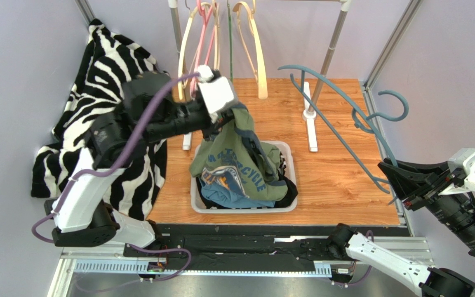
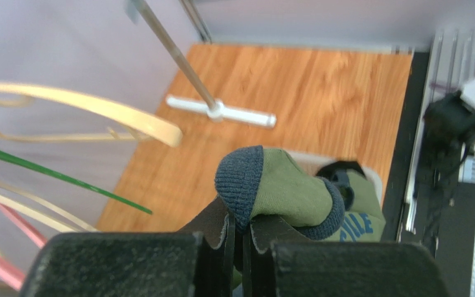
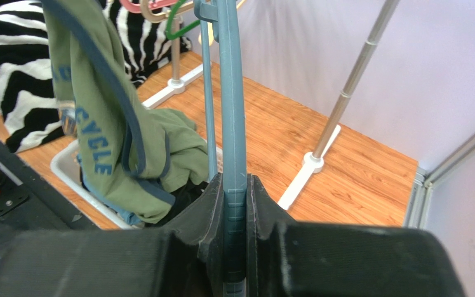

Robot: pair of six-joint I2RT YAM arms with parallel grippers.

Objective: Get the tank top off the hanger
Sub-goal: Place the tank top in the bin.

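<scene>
L gripper is shut tight on the dark blue edge of the green tank top, up at a strap. The top hangs down from that pinch. Its low end droops into the white basket in the middle of the wood board, on top of other clothes, incl. a blue one.

R gripper is clamped on the blue-gray hanger & holds it at the right side. From above, the hanger is bare & apart from the top, w/ its long arm reaching to the far middle.

A zebra cloth lies on the left. At the far side stands a rack w/ more hangers in cream, pink & green.
</scene>
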